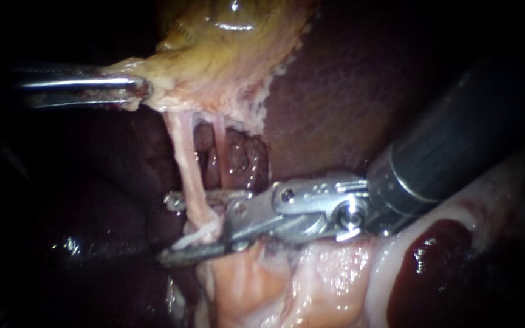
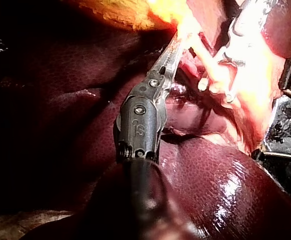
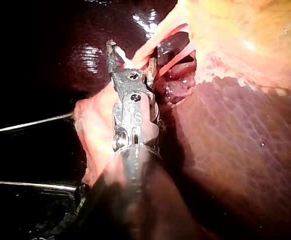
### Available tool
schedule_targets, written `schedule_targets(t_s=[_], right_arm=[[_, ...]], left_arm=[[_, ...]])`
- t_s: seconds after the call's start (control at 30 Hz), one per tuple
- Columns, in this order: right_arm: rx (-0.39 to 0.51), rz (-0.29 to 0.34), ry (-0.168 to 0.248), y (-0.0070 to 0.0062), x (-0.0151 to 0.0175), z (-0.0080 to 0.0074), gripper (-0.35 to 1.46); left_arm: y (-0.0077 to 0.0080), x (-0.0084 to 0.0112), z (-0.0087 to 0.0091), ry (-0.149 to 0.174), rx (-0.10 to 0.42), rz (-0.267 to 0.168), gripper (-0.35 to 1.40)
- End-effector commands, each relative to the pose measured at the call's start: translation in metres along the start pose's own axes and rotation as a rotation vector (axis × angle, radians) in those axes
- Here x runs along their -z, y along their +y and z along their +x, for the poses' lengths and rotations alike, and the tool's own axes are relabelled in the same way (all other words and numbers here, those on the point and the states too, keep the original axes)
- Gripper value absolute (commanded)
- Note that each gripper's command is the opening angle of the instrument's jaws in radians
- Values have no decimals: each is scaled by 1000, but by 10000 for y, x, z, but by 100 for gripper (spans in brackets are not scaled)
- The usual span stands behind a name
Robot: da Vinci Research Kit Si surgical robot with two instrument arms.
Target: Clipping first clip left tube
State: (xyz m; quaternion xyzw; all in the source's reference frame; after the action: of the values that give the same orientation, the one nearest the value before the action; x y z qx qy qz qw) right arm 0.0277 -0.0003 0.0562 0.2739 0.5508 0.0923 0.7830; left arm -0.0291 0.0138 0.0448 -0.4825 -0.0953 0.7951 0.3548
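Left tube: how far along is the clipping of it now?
Done: the left instrument grips the gallbladder, and the left tube is stretched taut. In hand: the right instrument stands open around that tube. Left: closing it; no clip shows on the tube yet.

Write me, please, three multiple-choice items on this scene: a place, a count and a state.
1. Where is the left tube? A) between the open halves of the right instrument's pincer; B) behind that instrument's shaft; C) flat on the liver.
2. How many tubes run down from the gallbladder? A) one; B) two; C) four.
3. The left instrument's pincer is: A) open, holding nothing; B) shut on the gallbladder's edge; C) shut on a clip.
Key: 1 A, the tube crosses the gap; 2 B, a thick tube and a thinner tube beside it; 3 B, tissue is clamped at its tip.
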Motion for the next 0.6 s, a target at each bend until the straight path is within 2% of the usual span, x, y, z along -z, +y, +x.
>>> schedule_targets(t_s=[0.03,0.2,0.3,0.6], right_arm=[[2,4,-1,-4,2,3,49],[9,20,2,-25,7,11,47],[12,25,2,-32,8,14,44],[13,28,2,-35,12,14,17]], left_arm=[[0,0,0,0,0,0,-35],[0,0,-1,0,0,0,-35],[0,0,-1,0,0,1,-35],[-1,0,-1,0,0,1,-35]])
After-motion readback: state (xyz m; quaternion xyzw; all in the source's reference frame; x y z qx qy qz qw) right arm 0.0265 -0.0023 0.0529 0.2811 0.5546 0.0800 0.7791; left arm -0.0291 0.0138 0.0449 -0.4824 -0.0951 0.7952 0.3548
